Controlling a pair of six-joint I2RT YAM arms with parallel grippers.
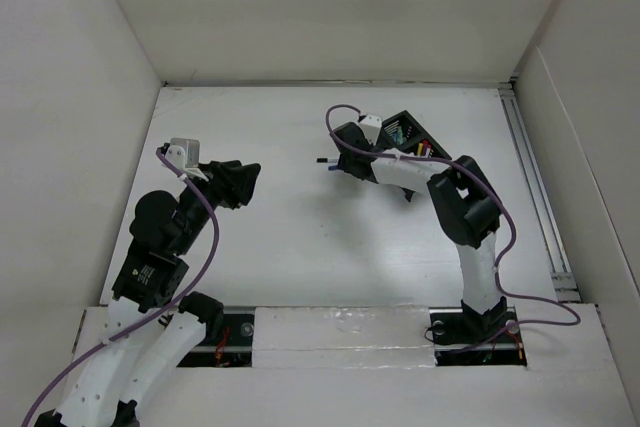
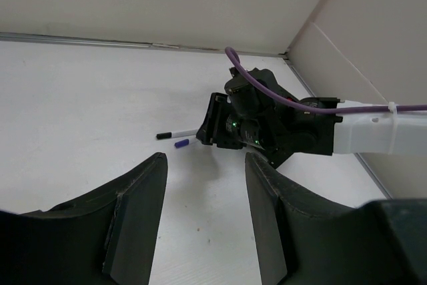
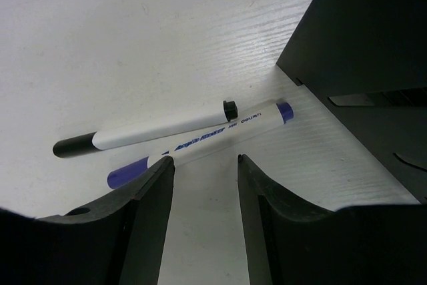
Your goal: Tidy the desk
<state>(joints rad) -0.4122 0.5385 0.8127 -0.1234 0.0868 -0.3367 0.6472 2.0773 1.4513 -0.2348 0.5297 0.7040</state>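
Top external: desk (image 1: 300, 247) white, flat, fills space between white walls. Left gripper (image 1: 246, 179) left of centre, jaws wide apart, nothing between. Right gripper (image 1: 340, 161) farther out, right of centre, jaws parted, gripping nothing, low over two pens lying side by side on desk: black-capped pen (image 3: 153, 131), purple-capped pen (image 3: 200, 139). Black organizer (image 1: 405, 132) just beside pens, right of centre toward back of desk, partly hidden by right arm. Inside: several small items, red and yellow among them, too small to name.
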